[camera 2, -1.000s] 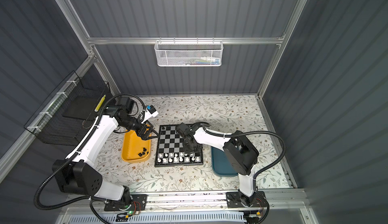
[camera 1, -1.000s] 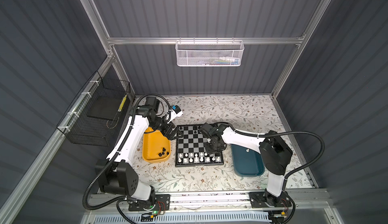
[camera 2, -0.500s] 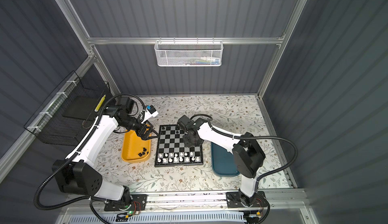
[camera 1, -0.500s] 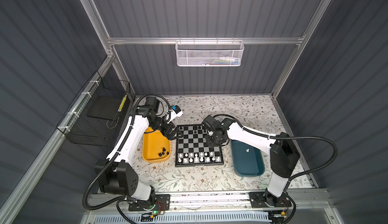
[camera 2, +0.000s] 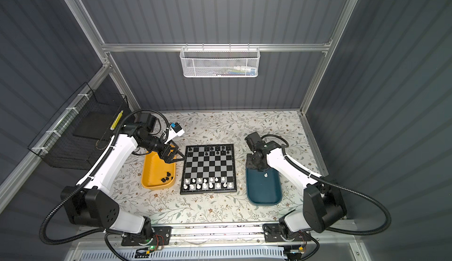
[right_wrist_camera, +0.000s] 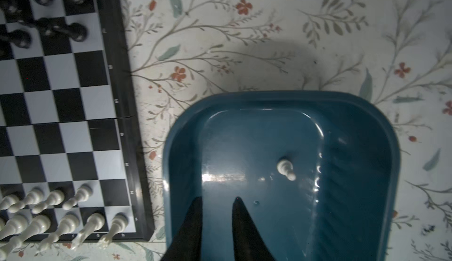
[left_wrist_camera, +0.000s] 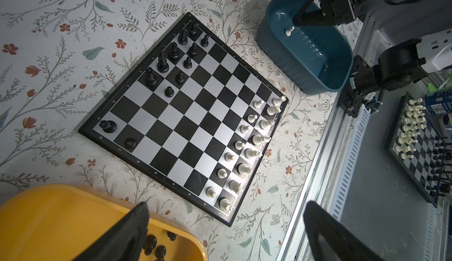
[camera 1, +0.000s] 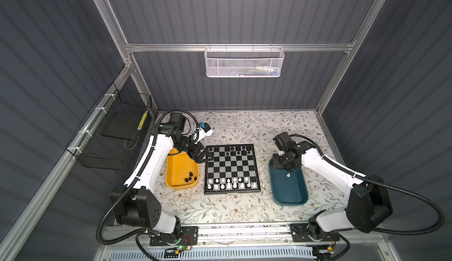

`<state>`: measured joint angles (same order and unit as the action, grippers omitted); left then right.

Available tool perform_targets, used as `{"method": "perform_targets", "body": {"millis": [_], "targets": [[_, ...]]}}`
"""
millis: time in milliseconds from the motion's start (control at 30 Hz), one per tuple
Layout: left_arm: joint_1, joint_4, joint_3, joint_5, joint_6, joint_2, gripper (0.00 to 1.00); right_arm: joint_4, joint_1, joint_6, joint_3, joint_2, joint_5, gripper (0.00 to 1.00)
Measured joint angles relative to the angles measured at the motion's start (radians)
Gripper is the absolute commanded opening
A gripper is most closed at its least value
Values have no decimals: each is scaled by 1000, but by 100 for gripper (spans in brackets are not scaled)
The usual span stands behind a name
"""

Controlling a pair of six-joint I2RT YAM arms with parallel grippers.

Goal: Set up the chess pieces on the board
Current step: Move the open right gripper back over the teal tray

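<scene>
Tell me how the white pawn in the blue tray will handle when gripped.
Probably very light: the pawn is tiny against the tray. Its round base and the glossy tray floor suggest it could skid or roll if nudged.

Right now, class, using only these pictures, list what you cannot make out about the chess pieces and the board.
- Black pieces in the yellow tray: in the left wrist view, a finger of the left gripper covers part of the heap, so no count.
- Piece types on the board: too small in both top views.
- Board's far side: cut off at the right wrist view's edge; black pieces there blurred.
</scene>
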<state>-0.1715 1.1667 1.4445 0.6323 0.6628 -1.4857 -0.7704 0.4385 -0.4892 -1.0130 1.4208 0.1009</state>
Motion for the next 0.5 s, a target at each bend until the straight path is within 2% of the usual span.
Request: {"method": "perform_targets", "body": {"millis": [200,500], "targets": [[0,0,0,0,0,0,100,23,-85,1,77,-32,-4,25],[0,12,0,13,14,0,100,56,-135,12,127,-32,-15,26]]}}
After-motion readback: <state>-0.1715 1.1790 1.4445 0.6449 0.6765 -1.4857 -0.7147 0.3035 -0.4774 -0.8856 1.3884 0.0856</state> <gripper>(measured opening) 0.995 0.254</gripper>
